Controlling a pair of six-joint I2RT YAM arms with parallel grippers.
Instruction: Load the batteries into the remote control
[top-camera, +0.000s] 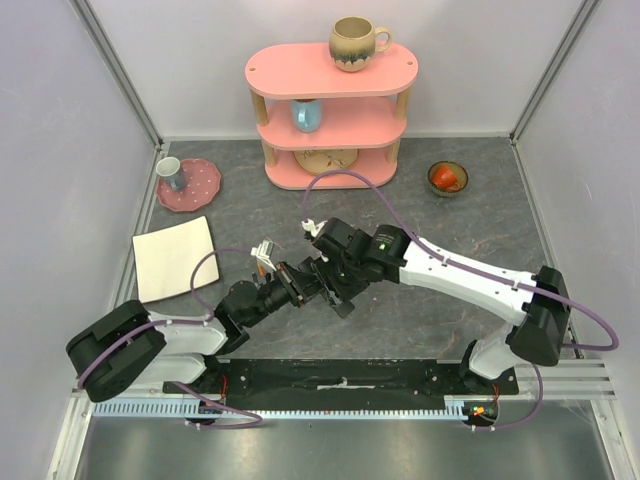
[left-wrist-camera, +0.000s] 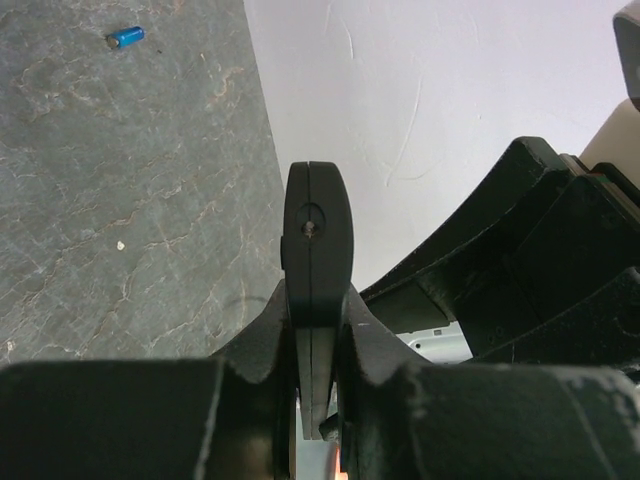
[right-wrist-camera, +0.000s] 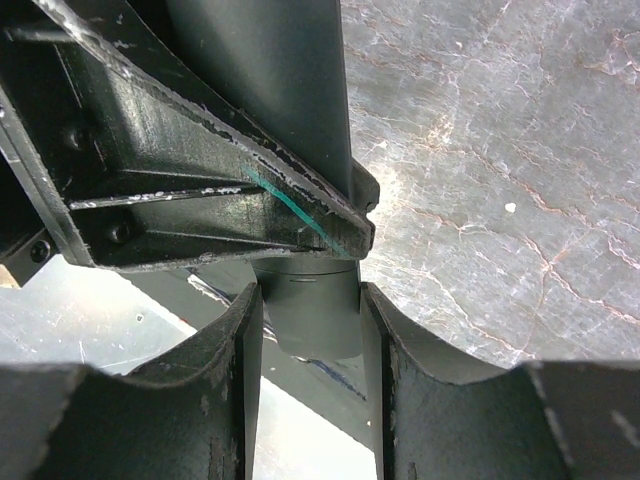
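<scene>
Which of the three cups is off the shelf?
The grey cup on the pink plate, far left; the beige mug and blue cup stand on the shelf.

Far back on grey marbled tabletop (top-camera: 470, 225): pink three-tier oval shelf (top-camera: 300, 72). Up top, beige and brown glazed mug (top-camera: 355, 44); middle tier, pale blue cup (top-camera: 307, 115); bottom tier, round tan plate (top-camera: 326, 159). Left of shelf, pink dotted plate (top-camera: 203, 186) carrying small grey cup (top-camera: 171, 172). Nearer, just beside left wall, white square plate (top-camera: 173, 258). Right of shelf, small brown bowl (top-camera: 447, 165) holding something red (top-camera: 445, 179).
</scene>
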